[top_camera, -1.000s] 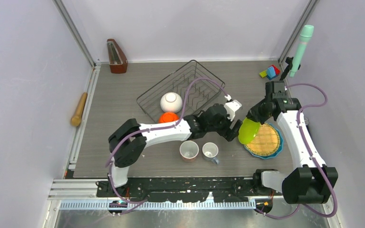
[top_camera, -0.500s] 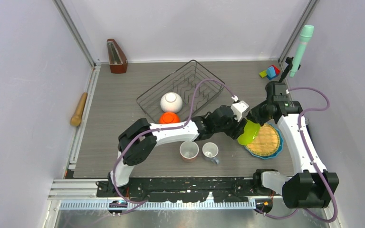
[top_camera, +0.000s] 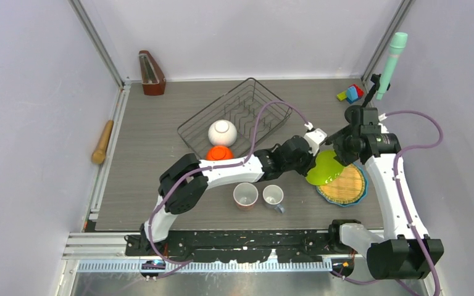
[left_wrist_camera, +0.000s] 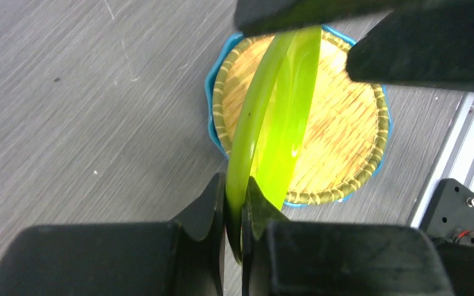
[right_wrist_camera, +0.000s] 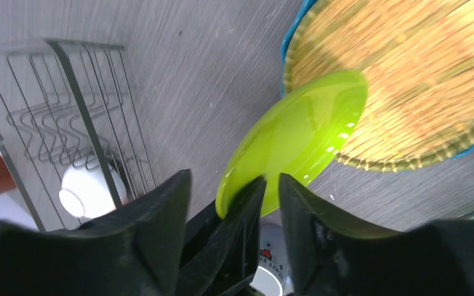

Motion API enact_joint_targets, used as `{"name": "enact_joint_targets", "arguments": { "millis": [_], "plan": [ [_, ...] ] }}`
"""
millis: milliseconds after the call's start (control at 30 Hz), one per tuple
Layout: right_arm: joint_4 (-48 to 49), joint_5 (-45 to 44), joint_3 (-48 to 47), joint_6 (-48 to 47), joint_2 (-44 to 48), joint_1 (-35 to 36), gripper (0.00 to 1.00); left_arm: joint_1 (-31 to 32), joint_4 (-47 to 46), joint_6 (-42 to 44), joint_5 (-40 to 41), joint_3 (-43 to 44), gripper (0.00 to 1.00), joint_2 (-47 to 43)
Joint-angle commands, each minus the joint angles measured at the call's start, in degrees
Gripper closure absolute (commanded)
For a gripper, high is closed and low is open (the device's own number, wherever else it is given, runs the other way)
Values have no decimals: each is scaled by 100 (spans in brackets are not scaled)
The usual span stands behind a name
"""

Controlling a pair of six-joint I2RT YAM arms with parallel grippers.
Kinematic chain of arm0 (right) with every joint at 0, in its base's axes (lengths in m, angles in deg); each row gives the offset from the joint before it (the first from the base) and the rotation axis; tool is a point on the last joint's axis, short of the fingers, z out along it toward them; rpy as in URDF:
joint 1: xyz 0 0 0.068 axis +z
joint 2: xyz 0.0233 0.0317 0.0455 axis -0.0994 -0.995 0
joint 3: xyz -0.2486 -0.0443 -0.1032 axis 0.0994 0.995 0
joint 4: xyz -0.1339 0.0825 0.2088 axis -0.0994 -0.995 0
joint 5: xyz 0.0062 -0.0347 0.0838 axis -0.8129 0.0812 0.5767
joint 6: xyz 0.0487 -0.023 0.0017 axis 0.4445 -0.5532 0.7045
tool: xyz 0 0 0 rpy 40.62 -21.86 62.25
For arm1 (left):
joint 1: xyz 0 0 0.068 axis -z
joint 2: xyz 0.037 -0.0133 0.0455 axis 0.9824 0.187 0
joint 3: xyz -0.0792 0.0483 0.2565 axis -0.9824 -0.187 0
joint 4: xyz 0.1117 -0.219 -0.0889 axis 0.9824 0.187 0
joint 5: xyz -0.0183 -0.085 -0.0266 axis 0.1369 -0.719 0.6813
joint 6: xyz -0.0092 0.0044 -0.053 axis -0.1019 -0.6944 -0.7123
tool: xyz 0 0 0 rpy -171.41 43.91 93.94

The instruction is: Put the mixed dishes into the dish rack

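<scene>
My left gripper (left_wrist_camera: 234, 200) is clamped on the near rim of the lime-green plate (left_wrist_camera: 279, 117). The plate stands on edge over the yellow woven plate (left_wrist_camera: 339, 123), its long axis running straight away from my fingers. My right gripper (right_wrist_camera: 233, 180) has its fingers spread close above the near rim. Bare tabletop (top_camera: 315, 105) lies between the plate and the dish rack (top_camera: 215, 105).

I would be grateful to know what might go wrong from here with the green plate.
1. The left hand pinches only the rim of the lime-green plate, which is held tilted on edge; it may pivot or slip onto the woven yellow plate below.
2. The right hand is open close around that grip; pulling away could knock the plate.
</scene>
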Motion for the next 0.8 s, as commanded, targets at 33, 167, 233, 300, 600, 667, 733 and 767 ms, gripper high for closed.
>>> {"name": "enact_joint_targets", "arguments": {
  "millis": [33, 167, 233, 300, 600, 667, 733, 767],
  "plan": [
    [-234, -1201, -996, -345, 213, 12, 33, -14, 414, 479, 609, 327, 100, -788],
    [-274, -1853, -1428, -713, 321, 12, 31, -234, 867, 718, 764, 391, 100, -1308],
    [-207, -2035, -1465, -878, 390, 12, 31, -451, 1008, 808, 843, 320, 100, -1595],
    [-119, -2107, -1403, -939, 449, 12, 31, -655, 1110, 985, 956, 233, 100, -1884],
    [394, -1541, -801, -931, 572, 12, 32, -1551, 973, 2567, 2114, 96, 100, -2393],
    [453, -1424, -738, -975, 584, 12, 33, -1693, 823, 3065, 2416, 71, 100, -2335],
    [505, -1356, -668, -1010, 615, 12, 33, -1821, 520, 3472, 2744, -41, 100, -2252],
    [524, -1345, -647, -1019, 633, 12, 33, -1905, 357, 3623, 2779, -95, 100, -2210]
  ]
}}
